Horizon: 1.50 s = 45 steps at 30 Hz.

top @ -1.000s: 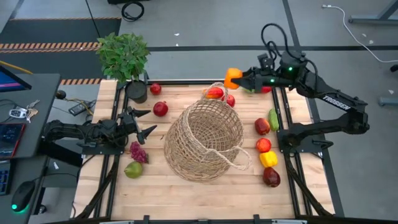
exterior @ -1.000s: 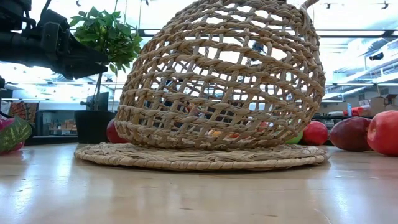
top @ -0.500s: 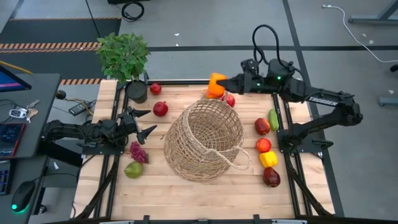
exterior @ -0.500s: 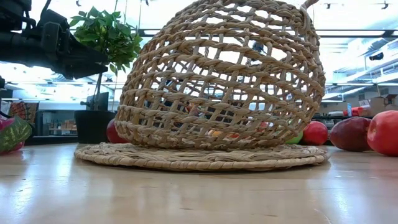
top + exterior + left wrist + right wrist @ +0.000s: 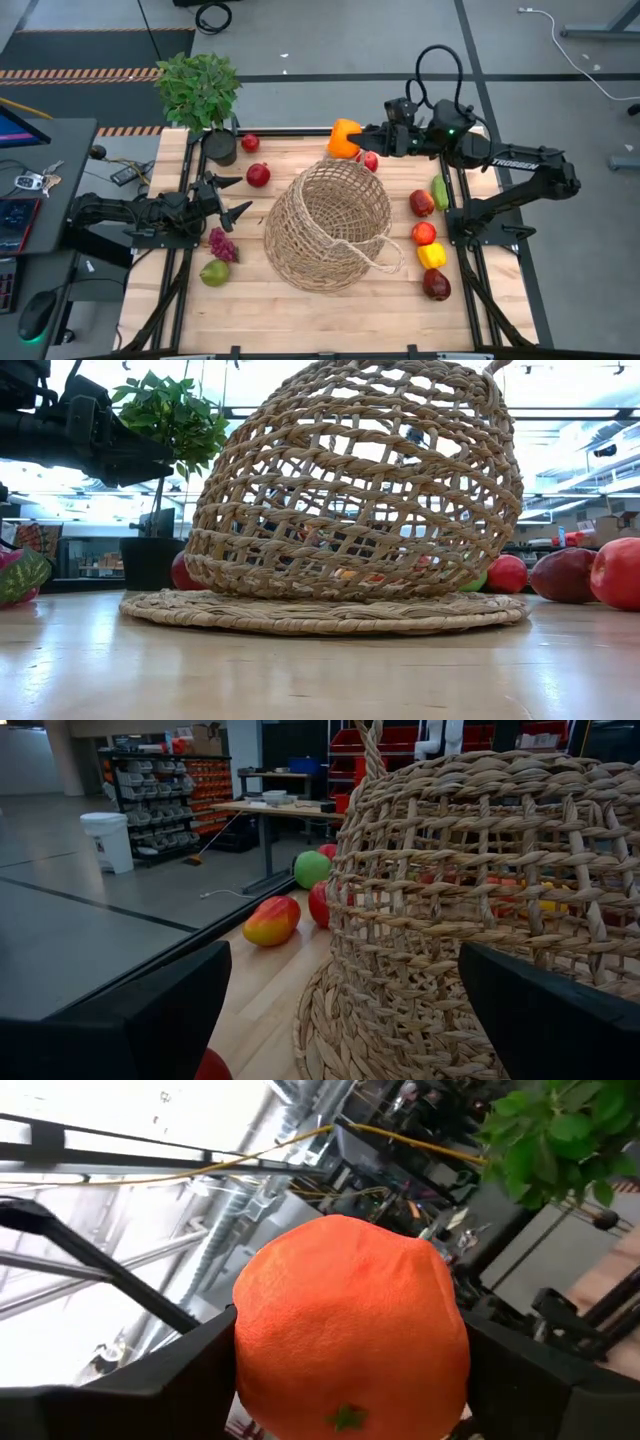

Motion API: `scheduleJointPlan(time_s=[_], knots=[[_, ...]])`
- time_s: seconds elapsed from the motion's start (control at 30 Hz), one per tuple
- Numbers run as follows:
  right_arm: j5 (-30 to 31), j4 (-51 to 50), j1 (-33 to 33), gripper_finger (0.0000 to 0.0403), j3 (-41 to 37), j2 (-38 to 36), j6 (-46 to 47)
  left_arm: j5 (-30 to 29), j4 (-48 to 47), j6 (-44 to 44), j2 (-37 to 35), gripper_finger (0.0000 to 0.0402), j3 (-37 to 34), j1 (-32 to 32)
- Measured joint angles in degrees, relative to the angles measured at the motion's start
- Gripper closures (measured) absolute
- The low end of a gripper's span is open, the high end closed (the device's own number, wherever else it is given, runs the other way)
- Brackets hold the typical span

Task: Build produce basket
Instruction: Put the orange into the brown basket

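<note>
The basket (image 5: 330, 225), tan open-weave wicker, sits at the table's middle on its flat woven base (image 5: 320, 610). My right gripper (image 5: 352, 138) is shut on an orange fruit (image 5: 343, 136), raised above the basket's far rim. My left gripper (image 5: 235, 197) waits open just left of the basket, low over the table, facing the basket wall (image 5: 470, 890). Other produce lies around it: a red apple (image 5: 250, 143), a dark red fruit (image 5: 258, 175), purple grapes (image 5: 221, 243) and a green pear (image 5: 214, 272) on the left, and several pieces on the right (image 5: 424, 233). My right gripper pinches the orange fruit (image 5: 350, 1320) between its two fingers (image 5: 160, 1380), one on each flank. The fingers come level from the table's right. The fruit is lifted clear of the table and basket.
A leafy plant (image 5: 200, 88) in a black pot (image 5: 220, 148) stands at the far left corner. A mango (image 5: 270, 920), a green fruit (image 5: 311, 868) and a red one lie beyond the basket's far side. Bare wood shows along the near edge (image 5: 330, 315).
My right gripper has carried the orange fruit toward the table's left along the far edge, until it came over the basket's far rim, slowing in the last half second. Basket, left gripper and the other produce have stayed put.
</note>
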Motion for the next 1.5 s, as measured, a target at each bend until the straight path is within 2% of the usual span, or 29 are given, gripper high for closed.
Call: scheduleJointPlan(time_s=[0.13,0.4,0.7,1.0,1.1,1.37,1.5], knots=[[1.7,0.9,0.8,0.0074,0.0,0.1,-0.1,0.0,0.0,0.0,0.0,0.0004,0.0,0.0],[2.2,12.3,1.5,0.0074,0.0,0.0,-2.4,0.0,0.0,0.0,0.0,0.0004,0.0,0.0],[2.2,10.9,1.5,0.0074,0.1,1.9,-19.3,0.0,0.0,0.0,0.0,0.0004,0.0,0.0],[-1.4,7.8,1.5,0.0073,0.0,6.4,-24.4,0.0,0.1,0.0,0.0,0.0004,0.0,0.0],[-1.2,0.2,1.4,0.0073,3.7,7.1,-27.8,0.0,0.3,0.0,0.0,0.0004,0.0,0.0],[0.7,-28.8,1.7,0.0073,22.1,11.7,-44.4,0.1,0.8,0.0,0.0,0.0004,-0.1,0.0],[0.5,-37.7,2.0,0.0072,24.4,12.4,-56.5,0.1,1.1,0.0,0.0,0.0004,-0.2,0.0]])
